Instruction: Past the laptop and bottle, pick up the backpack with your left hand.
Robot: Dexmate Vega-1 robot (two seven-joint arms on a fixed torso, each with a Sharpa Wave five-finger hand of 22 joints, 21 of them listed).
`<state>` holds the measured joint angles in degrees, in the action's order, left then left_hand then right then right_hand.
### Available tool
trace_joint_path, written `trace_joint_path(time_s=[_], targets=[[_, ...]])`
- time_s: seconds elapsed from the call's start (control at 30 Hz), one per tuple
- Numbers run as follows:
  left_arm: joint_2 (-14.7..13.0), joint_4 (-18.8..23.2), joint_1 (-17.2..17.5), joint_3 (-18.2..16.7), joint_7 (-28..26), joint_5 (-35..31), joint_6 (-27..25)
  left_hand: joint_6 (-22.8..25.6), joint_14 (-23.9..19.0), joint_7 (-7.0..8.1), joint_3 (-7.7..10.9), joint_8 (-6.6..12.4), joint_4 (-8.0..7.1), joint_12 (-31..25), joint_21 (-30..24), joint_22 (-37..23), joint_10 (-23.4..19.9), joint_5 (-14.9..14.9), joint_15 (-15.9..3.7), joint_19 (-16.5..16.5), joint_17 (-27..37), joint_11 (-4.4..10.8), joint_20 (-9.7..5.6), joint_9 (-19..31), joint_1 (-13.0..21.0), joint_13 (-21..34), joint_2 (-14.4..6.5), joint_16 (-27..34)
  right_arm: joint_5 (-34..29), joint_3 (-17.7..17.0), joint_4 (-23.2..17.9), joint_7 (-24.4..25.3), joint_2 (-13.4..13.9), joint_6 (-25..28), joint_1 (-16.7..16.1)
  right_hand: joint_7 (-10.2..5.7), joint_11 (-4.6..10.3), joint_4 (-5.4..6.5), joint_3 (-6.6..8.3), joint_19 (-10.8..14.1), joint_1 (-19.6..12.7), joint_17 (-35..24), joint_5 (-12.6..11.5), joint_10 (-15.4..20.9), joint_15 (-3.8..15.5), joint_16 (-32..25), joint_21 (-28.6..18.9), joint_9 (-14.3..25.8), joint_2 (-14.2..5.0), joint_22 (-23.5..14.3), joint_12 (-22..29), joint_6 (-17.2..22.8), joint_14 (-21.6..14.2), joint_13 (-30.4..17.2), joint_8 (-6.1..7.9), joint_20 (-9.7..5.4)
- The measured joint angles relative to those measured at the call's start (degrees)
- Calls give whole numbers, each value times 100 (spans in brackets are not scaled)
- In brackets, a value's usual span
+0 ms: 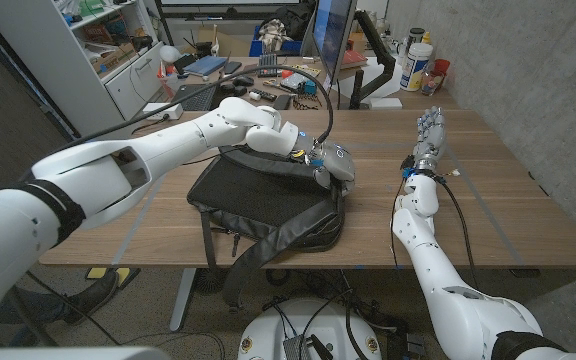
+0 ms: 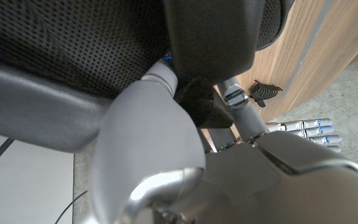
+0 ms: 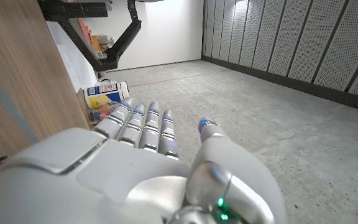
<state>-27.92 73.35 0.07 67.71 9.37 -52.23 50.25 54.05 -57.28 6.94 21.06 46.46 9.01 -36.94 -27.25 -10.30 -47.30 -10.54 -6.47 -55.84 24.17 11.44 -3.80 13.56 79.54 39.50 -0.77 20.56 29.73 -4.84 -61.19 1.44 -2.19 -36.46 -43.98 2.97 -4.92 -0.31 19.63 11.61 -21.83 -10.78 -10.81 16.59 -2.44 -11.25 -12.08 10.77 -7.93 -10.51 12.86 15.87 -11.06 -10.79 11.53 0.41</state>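
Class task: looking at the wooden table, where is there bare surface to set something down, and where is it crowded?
Bare wood lies between the backpack and the right hand, and beyond that hand toward the table edge. A smaller strip runs left of the backpack. The far edge is crowded: laptop, monitor, bottles. The left hand sits on the backpack's top.

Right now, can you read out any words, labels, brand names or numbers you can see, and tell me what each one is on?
No text can be read in these pictures.
White tub with a yellow label behind the wooden table: print too small to read.
Blue and yellow carton in the right wrist view: lettering blurred.
Black fabric backpack: no label or logo visible.
Left hand and right hand: no markings legible.
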Motion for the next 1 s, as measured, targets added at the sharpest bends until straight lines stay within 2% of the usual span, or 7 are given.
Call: trace_joint_path(time_s=[0.3, 0.33, 0.6, 0.7, 1.0], targets=[[-225, 308, 149, -183, -42, 69, -65, 105, -61, 44, -20, 68, -25, 2, 3, 4, -90, -43, -57, -22, -107, 12, 23, 14, 16, 0, 16, -132, -98, 46, -17, 60, 30, 109, 14, 0, 0, 0, 0, 0, 0, 0, 0, 0, 0, 0, 0, 0, 0, 0, 0, 0, 0, 0, 0, 0], [-261, 360, 168, -206, -61, 113, -245, 105, -62, 44, -20, 80, -25, 2, 3, 4, -108, -42, -58, -22, -113, 9, 23, 14, 22, 0, 22, -140, -114, 95, -141, 68, 57, 125, 12, 0, 0, 0, 0, 0, 0, 0, 0, 0, 0, 0, 0, 0, 0, 0, 0, 0, 0, 0, 0, 0], [-526, 745, 307, -351, -107, 134, -518, 138, -135, 77, -45, 145, -49, 18, 10, 19, -192, -42, -132, -21, -191, 14, 24, 20, 20, -3, 20, -265, -206, 160, -344, 139, 88, 215, -35, 0, 0, 0, 0, 0, 0, 0, 0, -1, 0, 0, 0, 0, 0, 0, 0, 0, 0, 1, 0, 0], [-631, 903, 362, -406, -146, 117, -591, 196, -144, 134, -63, 167, -68, 28, 15, 23, -232, -42, -142, -20, -193, 32, 24, 22, 13, -6, 13, -286, -258, 178, -399, 177, 97, 250, -48, 0, 2, 0, 0, 0, 0, 0, 0, 1, 0, 0, 0, 0, 0, 0, 0, 0, 0, 1, 0, 0], [-889, 1289, 524, -569, -285, 110, -931, 280, -175, 116, -68, 230, -73, 73, 26, 31, -285, -38, -173, -20, -198, 23, 24, 26, -11, -7, -11, -332, -400, 262, -593, 280, 124, 349, -79, 0, 21, 0, 0, 0, 0, 0, 0, 20, -32, 0, 0, 0, 0, 0, 0, 0, -31, 1, 0, 0]])
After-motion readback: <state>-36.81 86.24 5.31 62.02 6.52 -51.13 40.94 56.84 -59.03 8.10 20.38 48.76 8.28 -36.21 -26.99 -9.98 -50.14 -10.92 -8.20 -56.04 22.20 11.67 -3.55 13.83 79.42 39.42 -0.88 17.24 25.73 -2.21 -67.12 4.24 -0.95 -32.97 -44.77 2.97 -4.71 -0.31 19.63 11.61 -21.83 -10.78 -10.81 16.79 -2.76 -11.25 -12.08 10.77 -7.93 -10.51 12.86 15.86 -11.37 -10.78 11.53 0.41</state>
